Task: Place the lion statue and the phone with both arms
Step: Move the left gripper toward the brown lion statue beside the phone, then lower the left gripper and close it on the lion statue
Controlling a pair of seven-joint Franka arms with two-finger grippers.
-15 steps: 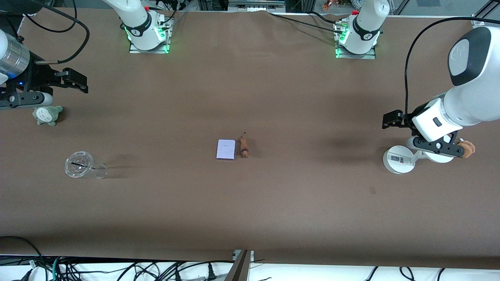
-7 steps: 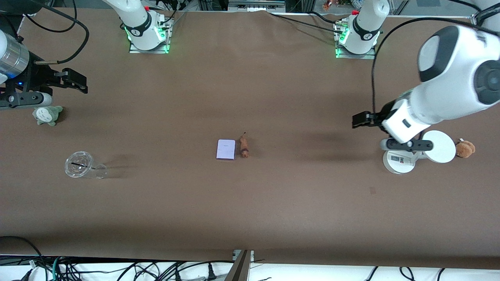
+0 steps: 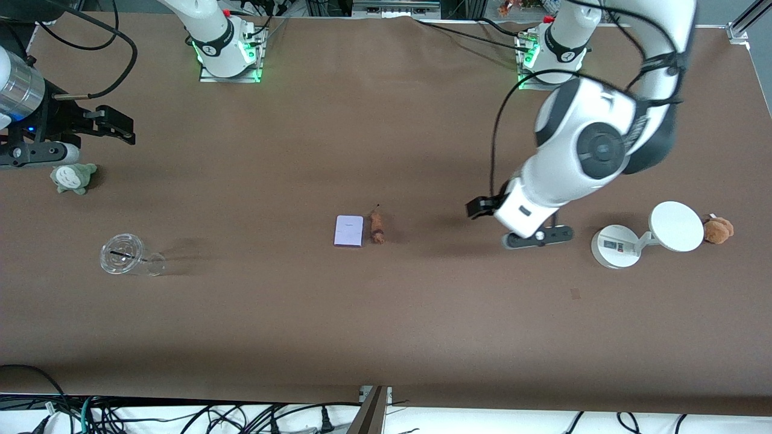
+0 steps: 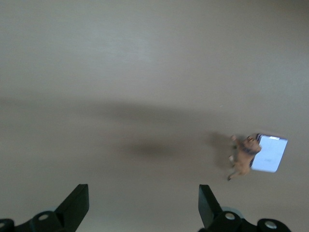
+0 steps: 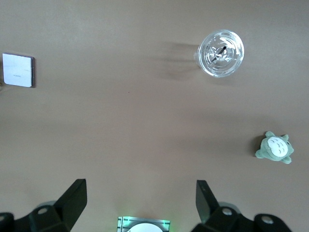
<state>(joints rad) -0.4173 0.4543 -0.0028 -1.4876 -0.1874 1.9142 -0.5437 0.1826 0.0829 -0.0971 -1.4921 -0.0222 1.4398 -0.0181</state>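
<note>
The phone [image 3: 349, 231], a pale lavender slab, lies flat at the table's middle. The lion statue [image 3: 377, 228], tiny and brown, lies right beside it, toward the left arm's end. My left gripper [image 3: 535, 237] is open and empty over bare table between the lion statue and the white stand. In the left wrist view the lion statue [image 4: 244, 157] and phone [image 4: 269, 153] lie well off from my gripper [image 4: 143, 203]. My right gripper [image 3: 30, 154] waits open and empty over the right arm's end; its wrist view [image 5: 141, 200] shows the phone [image 5: 18, 70] far off.
A white round-based stand with a disc [image 3: 615, 246] and an orange-brown plush [image 3: 718, 229] stand at the left arm's end. A clear plastic cup [image 3: 123, 254] stands upright and a grey-green plush [image 3: 72, 178] sits at the right arm's end.
My left arm has swung from over the white stand toward the table's middle, closer to the lion statue. The right arm, phone and lion statue have not moved.
</note>
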